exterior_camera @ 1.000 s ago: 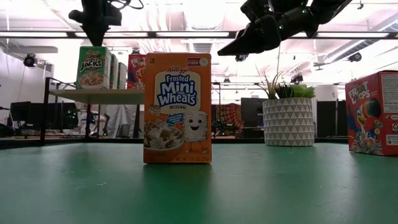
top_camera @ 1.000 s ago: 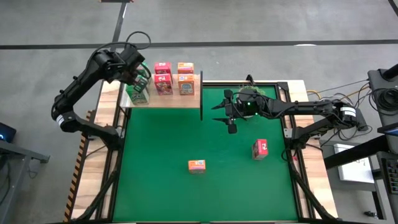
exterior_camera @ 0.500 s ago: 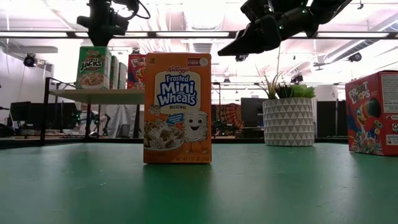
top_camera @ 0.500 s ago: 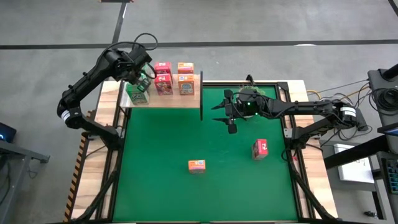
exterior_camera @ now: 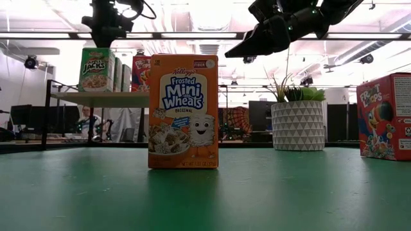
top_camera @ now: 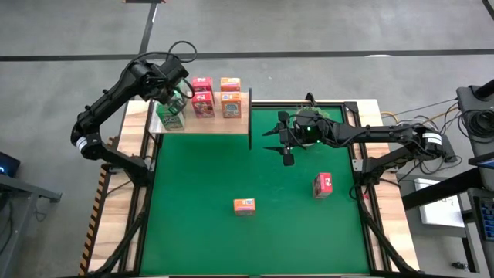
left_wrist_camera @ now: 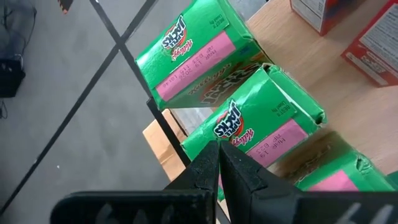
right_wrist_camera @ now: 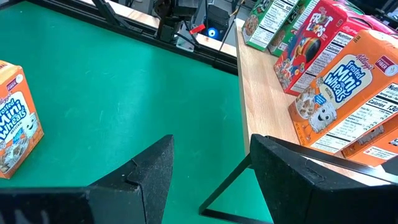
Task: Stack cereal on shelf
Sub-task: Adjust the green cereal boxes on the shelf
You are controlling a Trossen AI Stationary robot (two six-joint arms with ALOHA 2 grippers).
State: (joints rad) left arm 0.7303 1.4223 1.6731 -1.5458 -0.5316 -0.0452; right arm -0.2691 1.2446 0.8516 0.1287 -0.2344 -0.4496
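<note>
The light-wood shelf (top_camera: 208, 122) stands at the table's far left and carries three green cereal boxes (top_camera: 171, 113), two pink ones (top_camera: 203, 97) and two orange ones (top_camera: 231, 97), all upright. My left gripper (left_wrist_camera: 218, 149) is shut over the green boxes (left_wrist_camera: 264, 121); it also shows in the high view (top_camera: 175, 94). An orange box (top_camera: 244, 205) and a pink box (top_camera: 323, 184) stand on the green mat. My right gripper (top_camera: 281, 144) is open and empty above the mat, to the right of the shelf. My left gripper points down with its shut fingertips (left_wrist_camera: 210, 155) just over the top face of the middle green box (left_wrist_camera: 249, 134), near that box's outer end. I cannot tell whether they touch it.
A white plant pot (exterior_camera: 298, 125) stands at the far edge by my right arm. The shelf's dark upright (top_camera: 250, 123) borders the mat. The green mat (top_camera: 201, 232) lies open around the two loose boxes.
My left gripper has shifted a little toward the table's right above the green boxes, and its wrist has turned. The boxes have stayed in place.
</note>
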